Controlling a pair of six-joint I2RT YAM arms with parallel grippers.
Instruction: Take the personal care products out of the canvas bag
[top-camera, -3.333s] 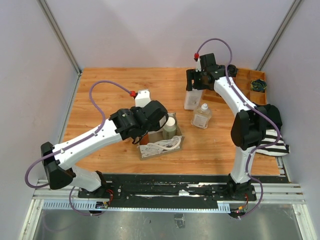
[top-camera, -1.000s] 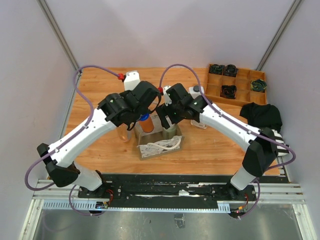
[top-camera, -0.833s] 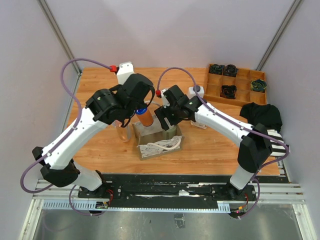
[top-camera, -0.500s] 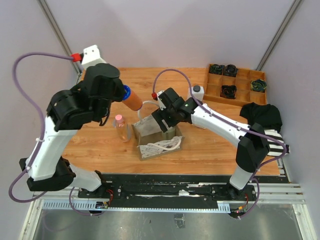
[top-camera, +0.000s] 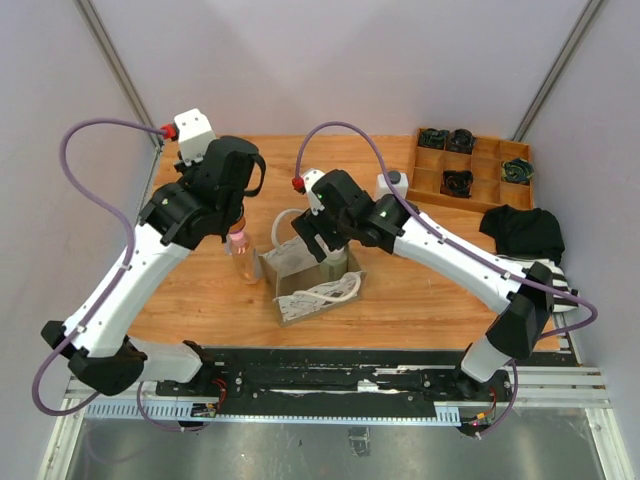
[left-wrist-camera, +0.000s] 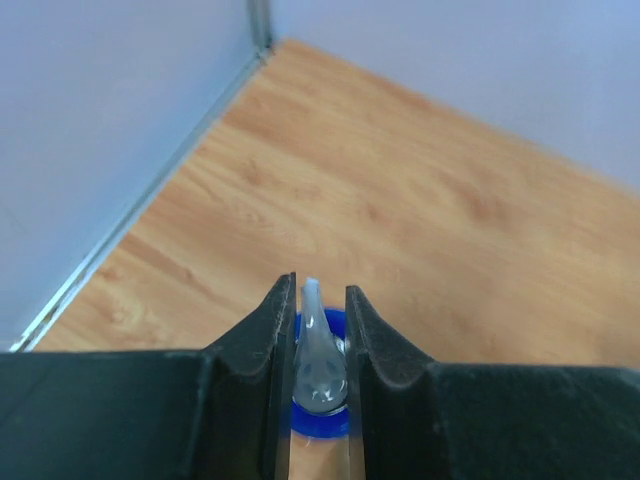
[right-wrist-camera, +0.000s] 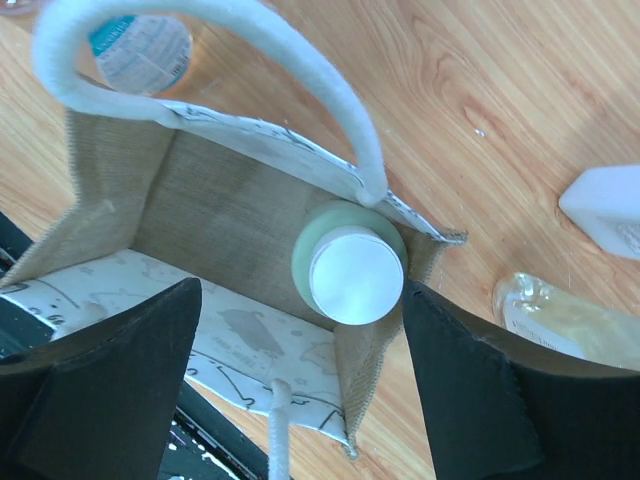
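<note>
In the left wrist view my left gripper (left-wrist-camera: 320, 290) is shut on the clear nozzle of a blue-capped bottle (left-wrist-camera: 320, 410), held above bare wood. From above, the left gripper (top-camera: 234, 212) hangs left of the canvas bag (top-camera: 298, 270), close over a pink-capped bottle (top-camera: 241, 252). My right gripper (top-camera: 326, 243) hovers over the bag's open mouth. Its wrist view looks down into the canvas bag (right-wrist-camera: 225, 210). There the right gripper (right-wrist-camera: 300, 292) is open, its fingers (right-wrist-camera: 110, 380) wide on either side of a pale green bottle with a white cap (right-wrist-camera: 350, 273) standing in the bag's corner.
A white bottle (right-wrist-camera: 612, 203) and a clear bottle (right-wrist-camera: 560, 318) stand on the wood right of the bag. A labelled bottle (right-wrist-camera: 140, 50) shows beyond the bag's rope handle (right-wrist-camera: 300, 70). The wooden tray (top-camera: 490, 172) with black bundles sits back right, near a black cloth (top-camera: 520, 232).
My left gripper lifted the blue-capped orange bottle out of the bag and carried it left and back. My right gripper moved in over the bag's mouth.
</note>
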